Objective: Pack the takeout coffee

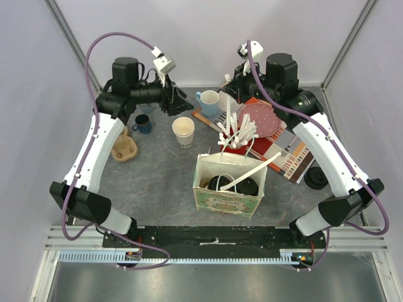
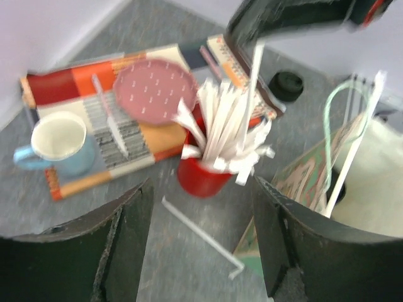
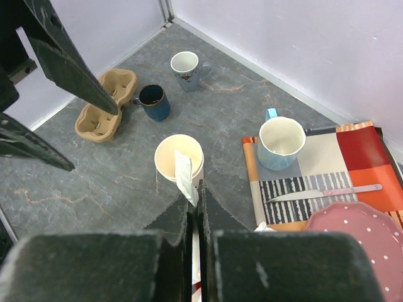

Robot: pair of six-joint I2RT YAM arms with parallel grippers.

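A cream-white paper cup (image 1: pixel 183 131) stands open, with no lid, on the grey table; it also shows in the right wrist view (image 3: pixel 179 157). Two black lids (image 1: pixel 247 187) show inside the patterned paper bag (image 1: pixel 217 202), with a white straw lying across them. My right gripper (image 3: pixel 199 189) is shut on a paper-wrapped straw (image 3: pixel 184 176) above the red cup of straws; in the top view it (image 1: pixel 234 88) is at the back. My left gripper (image 2: pixel 201 239) is open and empty, above a loose straw (image 2: pixel 198 234); in the top view it (image 1: pixel 173 100) is behind the cup.
A red cup of straws (image 1: pixel 236 139) stands behind the bag. A light blue mug (image 1: pixel 208 100), pink plate (image 1: pixel 261 118) and knife (image 3: pixel 324 192) lie on a striped mat. A dark blue mug (image 1: pixel 143 123), white mug (image 3: pixel 187 66), cardboard carrier (image 1: pixel 124 148) and loose black lid (image 1: pixel 315 178) are around.
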